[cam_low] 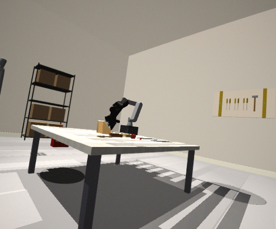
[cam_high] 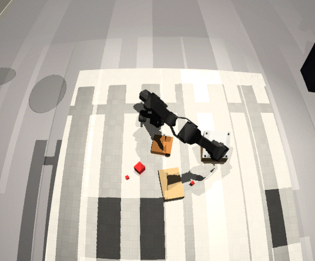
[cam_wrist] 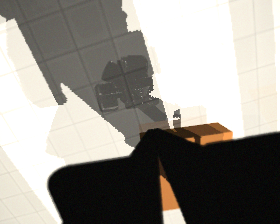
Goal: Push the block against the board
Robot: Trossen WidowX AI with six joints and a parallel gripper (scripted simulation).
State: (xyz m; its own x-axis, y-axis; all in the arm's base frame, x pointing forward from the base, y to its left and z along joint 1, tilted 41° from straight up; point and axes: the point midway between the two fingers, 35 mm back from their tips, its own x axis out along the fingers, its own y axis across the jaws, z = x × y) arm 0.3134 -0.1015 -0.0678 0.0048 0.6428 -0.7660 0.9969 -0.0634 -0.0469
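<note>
Inward from the tabletop's (cam_high: 248,182) (cam_low: 142,148) (cam_wrist: 196,60) upper-left corner in the top view, closed claw (cam_high: 157,121) (cam_low: 111,127) (cam_wrist: 153,134), gripping nothing, contact unclear | smooth tan rectangular board (cam_high: 176,188) (cam_low: 126,134), nearer lower edge; gap to block plain only from above | glossy orange square block (cam_high: 167,147) (cam_low: 116,134) (cam_wrist: 216,135), nearer upper edge

Orange square block (cam_high: 166,147) (cam_low: 116,134) (cam_wrist: 217,134) lies flat; tan rectangular board (cam_high: 173,190) (cam_low: 126,135) lies flat, apart.

No text, label, brand, number or sign can be read.
</note>
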